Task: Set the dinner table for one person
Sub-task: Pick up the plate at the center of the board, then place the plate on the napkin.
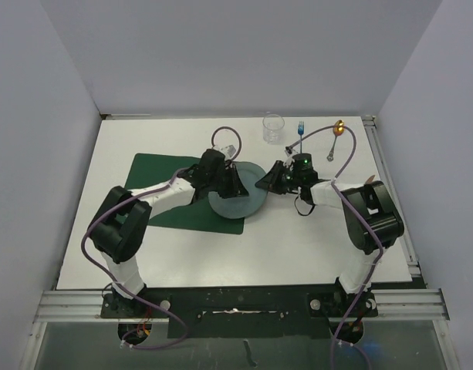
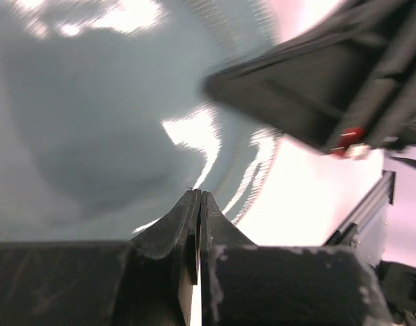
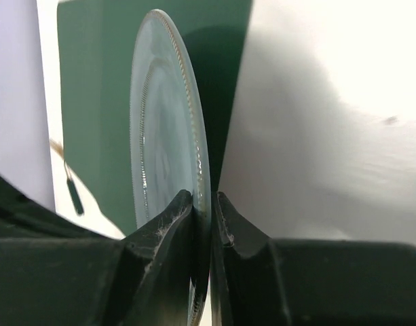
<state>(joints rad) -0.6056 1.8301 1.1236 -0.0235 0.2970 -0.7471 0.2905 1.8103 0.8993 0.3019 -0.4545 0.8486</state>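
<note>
The white desk (image 1: 298, 247) spreads beneath both arms. The right pincer (image 3: 204, 204) is nipped tight on the right rim of the grey-blue plate (image 1: 240, 202), which partly overlaps the green placemat (image 1: 155, 181). The left pincer (image 2: 197, 197), fully closed and empty, sits over the plate's far side.

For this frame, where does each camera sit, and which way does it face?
Top external: above and behind the bases, looking down on the dinner table, placemat and plate; both arms show, with the left gripper and right gripper at the plate.
Left wrist: on the left arm, looking past its shut left gripper onto the plate's face; the right gripper shows opposite.
Right wrist: on the right arm, looking along the right gripper clamped on the plate's rim, with the placemat beyond.
Shared: all three show the plate; the wrist views face it from opposite sides.
</note>
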